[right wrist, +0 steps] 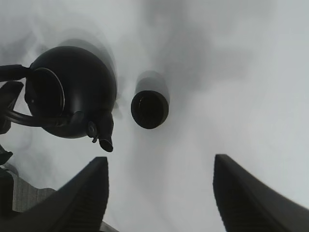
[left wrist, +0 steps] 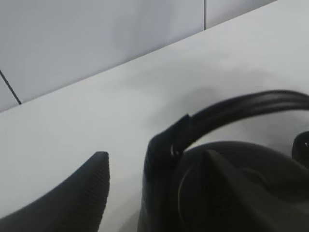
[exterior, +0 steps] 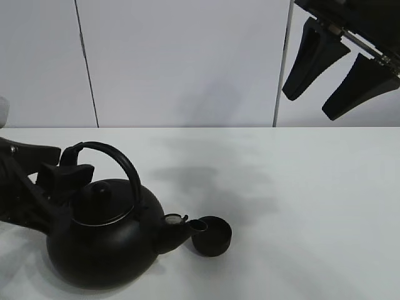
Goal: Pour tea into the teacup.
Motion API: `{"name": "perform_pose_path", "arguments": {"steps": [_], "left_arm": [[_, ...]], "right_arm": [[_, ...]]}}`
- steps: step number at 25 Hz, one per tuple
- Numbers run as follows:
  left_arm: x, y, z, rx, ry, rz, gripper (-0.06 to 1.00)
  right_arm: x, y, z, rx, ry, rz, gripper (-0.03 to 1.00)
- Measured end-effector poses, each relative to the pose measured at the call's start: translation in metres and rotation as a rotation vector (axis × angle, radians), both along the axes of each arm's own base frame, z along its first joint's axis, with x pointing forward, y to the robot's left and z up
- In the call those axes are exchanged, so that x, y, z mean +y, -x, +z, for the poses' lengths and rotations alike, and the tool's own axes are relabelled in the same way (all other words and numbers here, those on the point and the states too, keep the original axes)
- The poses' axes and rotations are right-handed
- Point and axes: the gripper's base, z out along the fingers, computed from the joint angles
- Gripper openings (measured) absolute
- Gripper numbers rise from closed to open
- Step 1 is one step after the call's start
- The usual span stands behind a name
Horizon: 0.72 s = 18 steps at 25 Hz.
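step: kettle (exterior: 103, 240) spout at teacup (exterior: 211, 235), upright on table | left gripper (exterior: 65, 178) fingers clamp its handle | right gripper (exterior: 337, 69) fingers spread, idle | next: let go

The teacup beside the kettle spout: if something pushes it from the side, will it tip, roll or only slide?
The teacup is low and wide, so it will probably slide and not tip. It stands upright on the smooth white table, so rolling seems unlikely. It is far smaller than the kettle, so it is probably light, and a touch from the spout may shift it.
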Motion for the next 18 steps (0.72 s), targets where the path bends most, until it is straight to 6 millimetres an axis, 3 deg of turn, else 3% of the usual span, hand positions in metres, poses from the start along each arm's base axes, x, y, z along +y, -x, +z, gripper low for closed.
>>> {"name": "perform_pose_path", "arguments": {"steps": [9, 14, 18], "left_arm": [[0.006, 0.011, -0.005, 0.1, 0.096, 0.043, 0.42], [0.007, 0.012, 0.012, 0.052, 0.168, 0.049, 0.42], [0.015, 0.025, 0.022, 0.023, 0.188, 0.044, 0.42]], "right_arm": [[0.0, 0.0, 0.0, 0.0, 0.0, 0.0, 0.43], [0.0, 0.0, 0.0, 0.0, 0.0, 0.0, 0.43], [0.0, 0.0, 0.0, 0.0, 0.0, 0.0, 0.43]]}}
